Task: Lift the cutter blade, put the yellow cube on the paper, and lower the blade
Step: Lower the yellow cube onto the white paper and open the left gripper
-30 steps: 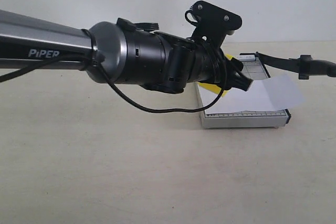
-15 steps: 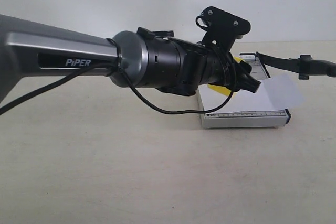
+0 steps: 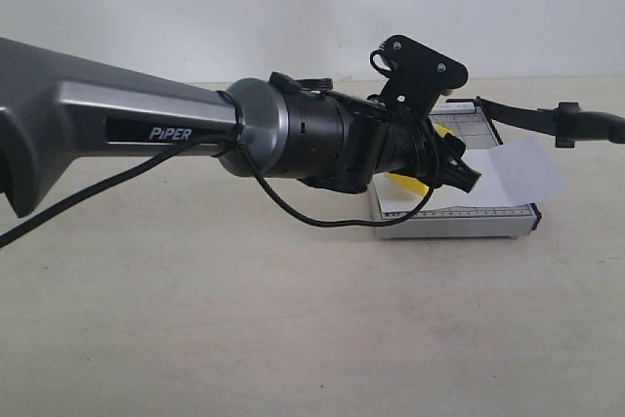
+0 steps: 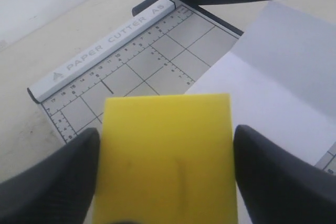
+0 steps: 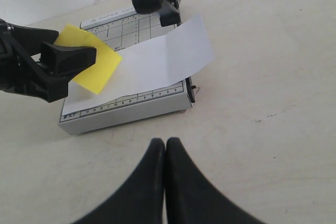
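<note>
Beige table (image 3: 195, 319), grey cutter board (image 3: 454, 224) resting on it

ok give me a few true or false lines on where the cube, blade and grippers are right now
The left gripper holds the yellow cube. True.
The right gripper is open. False: its fingers are pressed together, holding nothing.
The cutter blade is down on the paper. False: it is raised, clear of the paper.
The paper overhangs one edge of the cutter board. True.
</note>
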You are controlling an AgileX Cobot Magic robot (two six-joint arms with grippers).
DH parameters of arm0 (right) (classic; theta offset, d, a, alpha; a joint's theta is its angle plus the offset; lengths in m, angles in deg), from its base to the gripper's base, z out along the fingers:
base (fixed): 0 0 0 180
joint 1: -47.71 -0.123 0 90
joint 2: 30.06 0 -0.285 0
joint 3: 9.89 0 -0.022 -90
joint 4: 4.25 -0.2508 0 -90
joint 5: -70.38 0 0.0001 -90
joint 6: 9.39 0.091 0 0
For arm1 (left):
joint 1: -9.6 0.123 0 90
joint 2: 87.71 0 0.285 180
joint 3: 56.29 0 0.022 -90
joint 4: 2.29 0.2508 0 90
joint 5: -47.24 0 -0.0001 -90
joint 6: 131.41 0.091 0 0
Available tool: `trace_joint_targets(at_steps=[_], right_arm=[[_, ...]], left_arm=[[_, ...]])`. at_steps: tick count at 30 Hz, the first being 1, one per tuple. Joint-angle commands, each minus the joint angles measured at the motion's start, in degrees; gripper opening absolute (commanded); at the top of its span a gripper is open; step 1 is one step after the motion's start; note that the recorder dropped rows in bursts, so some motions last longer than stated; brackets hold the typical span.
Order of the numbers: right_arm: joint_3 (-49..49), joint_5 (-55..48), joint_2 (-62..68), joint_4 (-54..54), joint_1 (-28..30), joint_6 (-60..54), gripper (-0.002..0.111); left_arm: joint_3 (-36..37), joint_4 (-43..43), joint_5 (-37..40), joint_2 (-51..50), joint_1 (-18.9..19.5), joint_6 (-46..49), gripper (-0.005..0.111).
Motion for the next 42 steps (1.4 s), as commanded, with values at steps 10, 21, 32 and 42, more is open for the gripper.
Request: trace_joint_targets(at_steps=[10,21,32,42], right_arm=[[0.2,0.5,-0.1,0.1,-0.3,-0.1,0.0],[0.2,0.7,-0.1,0.1,-0.3,-0.1,0.0],[0.2,0.8,-0.1,0.1,-0.3,-0.1,0.0],[0.2,0.8,-0.1,0.1,-0.3,0.0,0.0]], left_arm=[[-0.5,-0.1,2.0,0.0,-0.2,0.5,0.008],[-0.9,-0.1,1.5,-1.6,-0.2,0.5,0.046],[-2.2,-0.1,1.4,-1.9,-0.2,-0.6,0.062],[-2.2,-0.1,1.3,-1.9,-0.2,-0.4,0.063]])
